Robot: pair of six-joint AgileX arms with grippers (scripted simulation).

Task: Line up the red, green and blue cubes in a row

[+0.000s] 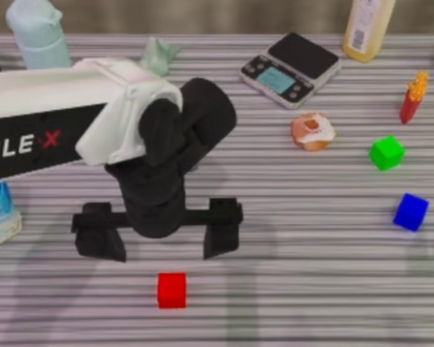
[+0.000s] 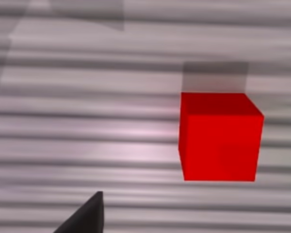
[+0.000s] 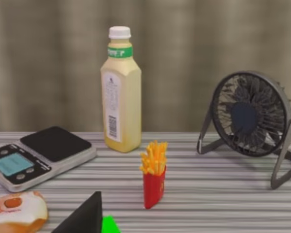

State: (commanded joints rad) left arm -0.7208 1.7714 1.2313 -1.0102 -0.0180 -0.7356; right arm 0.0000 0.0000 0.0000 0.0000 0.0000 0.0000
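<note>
Now, left gripper: fingers spread wide, holding nothing
Red cube: just toward table's near edge, slightly right
Nearer arm: left

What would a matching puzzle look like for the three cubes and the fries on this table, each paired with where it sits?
Things:
1. red cube
2. green cube
3. blue cube
4. fries

Places, by the top view:
A. right side, below the green cube
B. near the bottom edge, under the open left gripper
C. right side, beside the pastry
D. upper right, near the yellow bottle

Pairs: 1-B, 2-C, 3-A, 4-D
</note>
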